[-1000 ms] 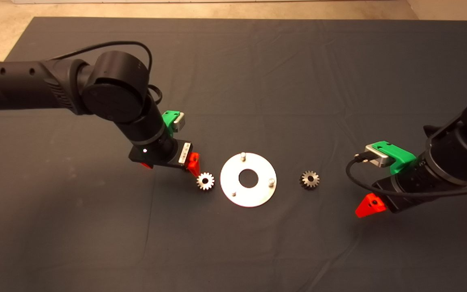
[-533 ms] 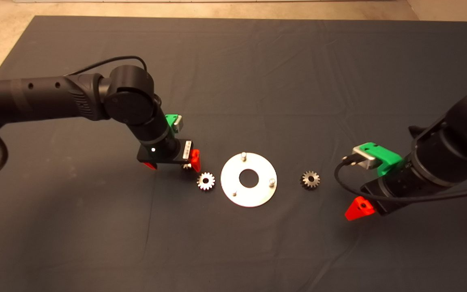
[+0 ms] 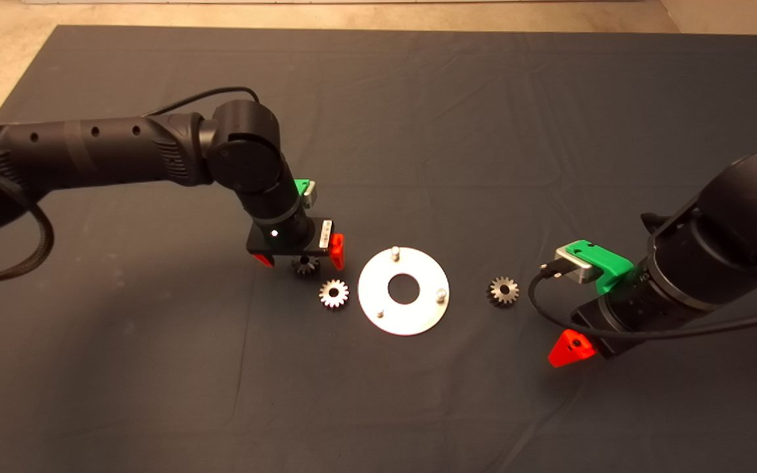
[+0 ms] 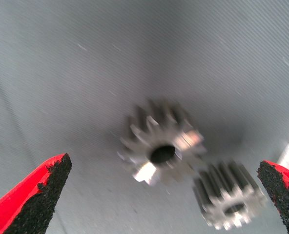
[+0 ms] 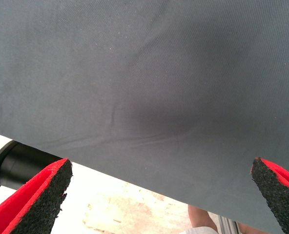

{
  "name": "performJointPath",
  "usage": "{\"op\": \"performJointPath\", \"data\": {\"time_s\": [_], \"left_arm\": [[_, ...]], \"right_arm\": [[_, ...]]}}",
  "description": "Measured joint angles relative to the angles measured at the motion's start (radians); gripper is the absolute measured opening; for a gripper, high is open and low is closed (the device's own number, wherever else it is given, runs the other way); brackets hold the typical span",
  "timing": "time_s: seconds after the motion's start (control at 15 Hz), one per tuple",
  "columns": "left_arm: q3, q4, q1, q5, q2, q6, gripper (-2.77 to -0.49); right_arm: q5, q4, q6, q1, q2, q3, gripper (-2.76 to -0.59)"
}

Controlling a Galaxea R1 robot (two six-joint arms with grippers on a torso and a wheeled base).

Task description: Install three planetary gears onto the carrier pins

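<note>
From above, the left gripper [image 3: 300, 258] hangs over the mat [image 3: 418, 118] just left of the silver disc [image 3: 378, 309], its red fingers spread apart with a gear [image 3: 305, 265] lying on the cloth between them. A second gear [image 3: 334, 293] lies just beside it, nearer the disc, and a third gear [image 3: 503, 290] sits on the disc's far side. All three carrier pins [image 3: 393, 251] stand bare, so no gear is installed yet. The right gripper [image 3: 566, 348] waits low at the right, well apart from the third gear.

In the left wrist view, the left gripper [image 4: 170, 195] shows both pads wide apart, framing the first gear [image 4: 161, 144] roughly midway; the second gear [image 4: 228, 196] lies close to one pad [image 4: 283, 192].

The right wrist view shows bare mat and the floor beyond its edge, with the right gripper [image 5: 159, 195] also spread open and empty.

I'd say the step is grasping that first gear. To do it well, the fingers should drop straight down centred on it and close across its toothed rim, keeping the nearer pad from nudging the neighbouring gear, and lift it flat so the centre hole can meet a pin squarely.
</note>
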State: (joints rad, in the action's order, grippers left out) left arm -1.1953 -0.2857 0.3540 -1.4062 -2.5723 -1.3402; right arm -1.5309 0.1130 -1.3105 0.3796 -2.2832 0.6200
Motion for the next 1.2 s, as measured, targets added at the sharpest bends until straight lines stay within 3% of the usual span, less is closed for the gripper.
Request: {"op": "performJointPath", "data": {"time_s": [0.2,0.33,0.67,1.2], "left_arm": [[-0.029,-0.004,0.000,-0.003,-0.014,0.026,-0.49],[-0.055,-0.004,0.000,-0.001,-0.021,0.077,-0.49],[-0.077,-0.010,-0.003,-0.008,-0.012,0.097,-0.49],[-0.077,-0.009,-0.003,-0.017,-0.005,0.097,-0.73]], "right_arm": [[0.000,0.000,0.000,0.000,0.000,0.000,-0.62],[0.000,0.000,0.000,0.000,0.000,0.000,-0.62],[0.000,0.000,0.000,0.000,0.000,0.000,-0.62],[0.000,0.000,0.000,0.000,0.000,0.000,-0.62]]}}
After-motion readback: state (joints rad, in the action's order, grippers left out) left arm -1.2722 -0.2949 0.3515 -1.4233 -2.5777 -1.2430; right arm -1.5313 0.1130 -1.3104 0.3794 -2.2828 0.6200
